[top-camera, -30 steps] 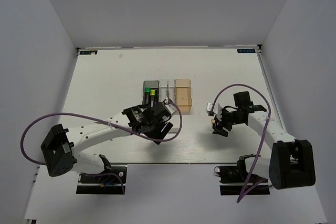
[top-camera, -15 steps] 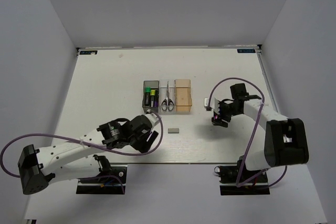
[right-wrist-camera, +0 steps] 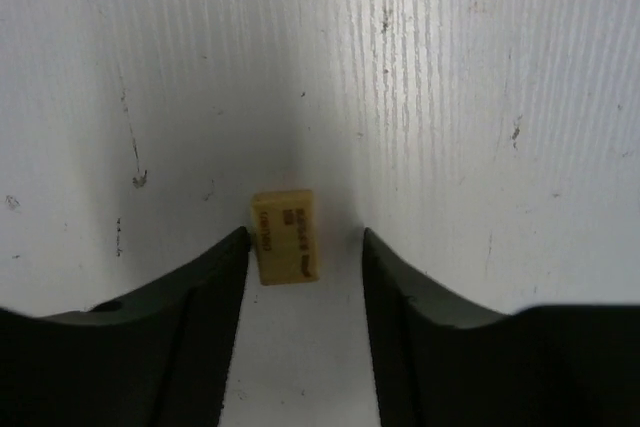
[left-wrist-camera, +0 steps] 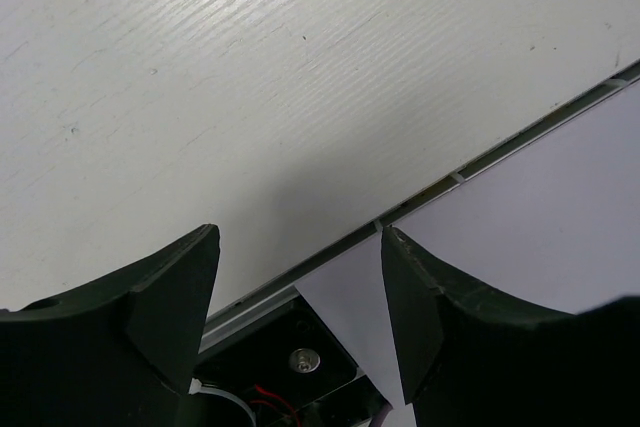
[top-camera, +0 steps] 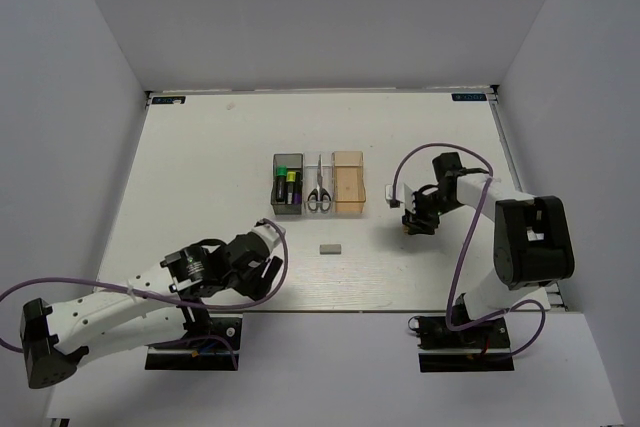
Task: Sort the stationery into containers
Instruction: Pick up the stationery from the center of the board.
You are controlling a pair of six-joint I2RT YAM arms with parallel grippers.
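The tiny tan block lies on the table between my right gripper's open fingers, close against the left one. In the top view the right gripper is low over the table right of the bins. My left gripper is open and empty over the table's near edge. The grey eraser lies in front of the bins. The dark grey bin holds green, yellow and purple highlighters. The clear bin holds the scissors. The orange bin looks empty.
A small white part of the right arm's wrist shows just behind and left of the right gripper. The left arm's base mount shows below the table edge. White walls close in the table on three sides.
The left arm drew back from the bins to the near edge, and the scissors now show in the clear bin. The right gripper shifted slightly forward.
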